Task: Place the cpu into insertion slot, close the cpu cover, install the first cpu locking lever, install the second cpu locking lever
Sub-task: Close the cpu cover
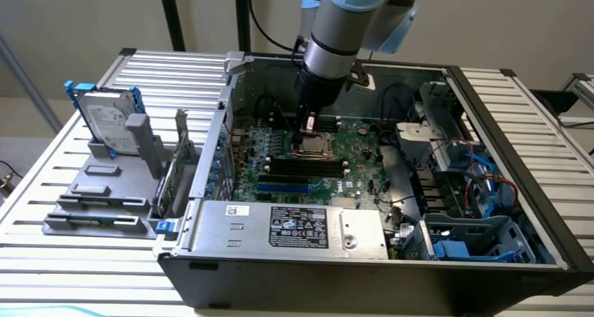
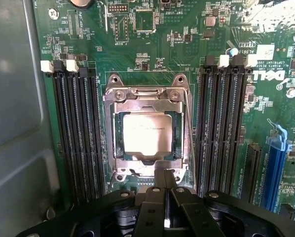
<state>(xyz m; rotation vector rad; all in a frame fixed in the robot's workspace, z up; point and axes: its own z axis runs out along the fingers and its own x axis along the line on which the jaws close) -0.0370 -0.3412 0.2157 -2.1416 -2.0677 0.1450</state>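
Observation:
The cpu (image 2: 145,132), pale silvery-beige, lies flat in the insertion slot (image 2: 117,129) on the green motherboard. The grey cpu cover (image 2: 146,97) is down over it and frames the chip in its square opening. A thin wire locking lever (image 2: 190,129) runs along one side of the socket. My gripper (image 2: 165,174) is shut with nothing held, its tip at the cover's edge nearest the wrist. In the exterior view the gripper (image 1: 308,128) points straight down just above the socket (image 1: 316,148), inside the open computer case.
Long black memory slots (image 2: 76,138) and more of them (image 2: 221,133) flank the socket on both sides. A blue slot (image 2: 276,163) lies further out. The grey case wall (image 2: 14,123) stands close. A hard drive (image 1: 105,121) stands outside the case; the power supply (image 1: 288,226) sits in front.

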